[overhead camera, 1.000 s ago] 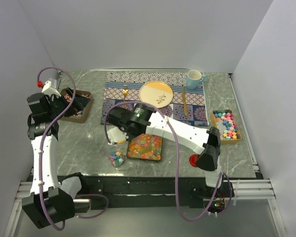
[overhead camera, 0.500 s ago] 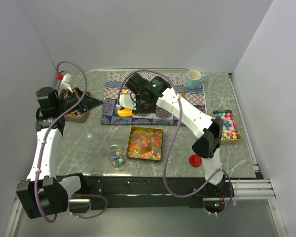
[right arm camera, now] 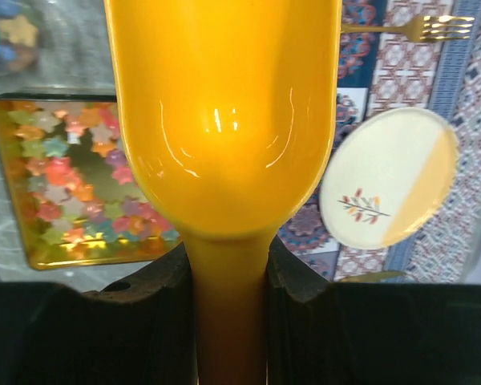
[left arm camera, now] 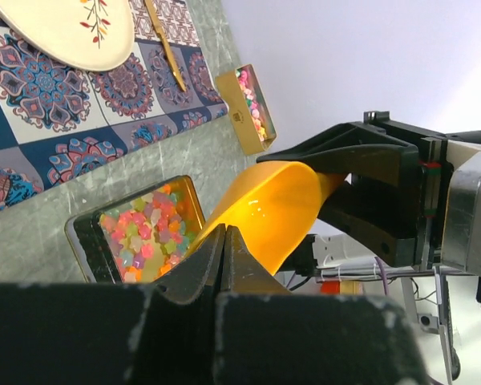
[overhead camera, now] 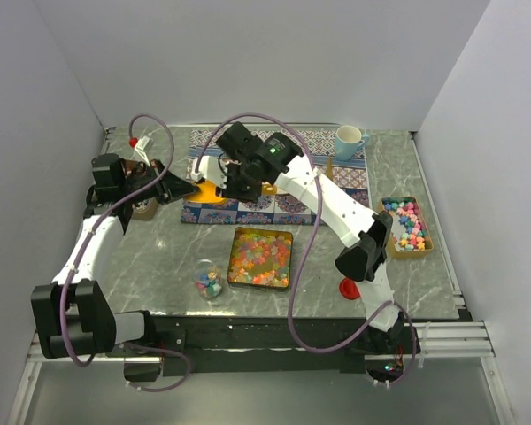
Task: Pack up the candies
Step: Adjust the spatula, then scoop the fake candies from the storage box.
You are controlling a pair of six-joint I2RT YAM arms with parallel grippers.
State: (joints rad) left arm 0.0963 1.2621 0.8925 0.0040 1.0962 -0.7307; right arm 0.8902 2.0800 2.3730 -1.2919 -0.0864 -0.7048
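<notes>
The candies [overhead camera: 260, 257] fill a square gold tin [overhead camera: 288, 237] on the table, also seen in the left wrist view [left arm camera: 148, 233] and right wrist view [right arm camera: 64, 192]. More candies lie in a small clear jar [overhead camera: 209, 282] and a tray [overhead camera: 405, 225] at the right. My right gripper [right arm camera: 228, 265] is shut on the handle of an empty orange scoop [right arm camera: 224, 120], held above the placemat's left end [overhead camera: 208, 189]. My left gripper [left arm camera: 226, 233] is shut, and its tips [overhead camera: 188, 189] meet the scoop's rim [left arm camera: 272, 204]. I cannot tell whether it pinches the rim.
A patterned placemat [overhead camera: 336, 190] carries a cream plate [right arm camera: 389, 188], a fork [right arm camera: 421, 28] and a gold knife [left arm camera: 167, 48]. A blue mug [overhead camera: 347, 140] stands at the back. A red lid [overhead camera: 350, 288] lies at the front right, a brown box [overhead camera: 142, 208] at the left.
My right arm carried the scoop from the jar near the tin up to the placemat's left end. My left arm swung right to meet it, and its gripper went from open to shut.
</notes>
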